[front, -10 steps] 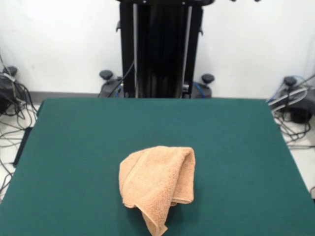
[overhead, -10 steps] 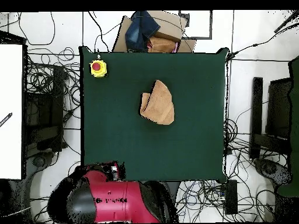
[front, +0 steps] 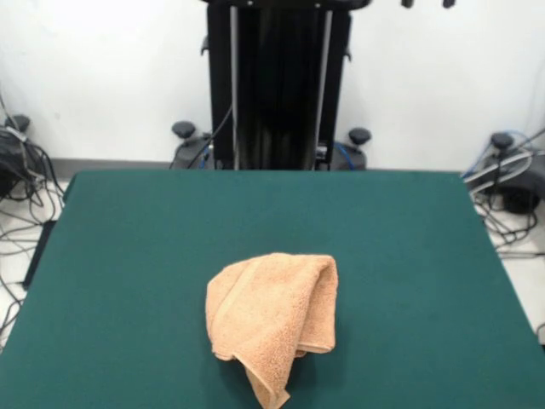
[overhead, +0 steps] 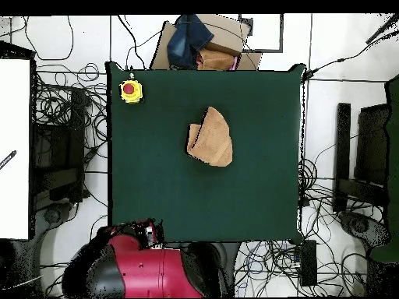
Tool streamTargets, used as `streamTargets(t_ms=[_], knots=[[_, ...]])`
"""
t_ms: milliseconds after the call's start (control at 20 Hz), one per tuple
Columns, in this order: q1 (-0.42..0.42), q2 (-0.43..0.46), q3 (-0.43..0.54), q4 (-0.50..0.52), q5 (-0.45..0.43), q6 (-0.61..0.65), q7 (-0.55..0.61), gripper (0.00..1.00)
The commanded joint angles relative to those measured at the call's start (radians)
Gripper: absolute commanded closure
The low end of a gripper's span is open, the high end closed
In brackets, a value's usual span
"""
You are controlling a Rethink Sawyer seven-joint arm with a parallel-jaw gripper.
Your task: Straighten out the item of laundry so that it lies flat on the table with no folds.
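Although it is rectangular by make, the peach-orange towel (front: 271, 322) lies bunched and folded over on itself, forming a rounded heap with one hemmed corner trailing toward the camera in the front view. Its fluffy terry surface shows several overlapping layers, and a thick fold runs along the heap's right side in that view. It rests on the dark green desk (front: 128, 256), a little nearer the camera than the middle in the front view; in the overhead view the towel (overhead: 210, 138) sits slightly above the middle of the desk (overhead: 257, 195), well apart from every edge.

Near one far corner of the desk in the overhead view stands a yellow box with a red button (overhead: 131, 91), well apart from the towel. Past that same far edge lies a cardboard box (overhead: 222, 43) with dark blue cloth-like material on it, off the desk.

At the far side of the desk in the front view rises the black pedestal (front: 277, 85) against a white wall. Two small dark tips of the gripper (front: 427, 3) show at the top edge there, high above the desk; whether the fingers are released or clenched I cannot tell. In the overhead view the red and black arm (overhead: 144, 272) is drawn back at the bottom, off the desk's near corner. Cables lie tangled on the floor around the desk.
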Motion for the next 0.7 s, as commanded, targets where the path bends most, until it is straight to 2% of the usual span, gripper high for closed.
streamTargets(t_ms=[50,250,350,700], knots=[[0.003,0.035,-0.019,0.147,-0.004,-0.098,0.208,0.0],[-0.053,0.029,0.042,0.223,0.004,-0.177,0.133,0.0],[-0.074,0.022,0.063,0.246,0.015,-0.178,0.111,0.0],[-0.077,-0.074,0.014,0.302,0.061,-0.113,0.147,0.0]])
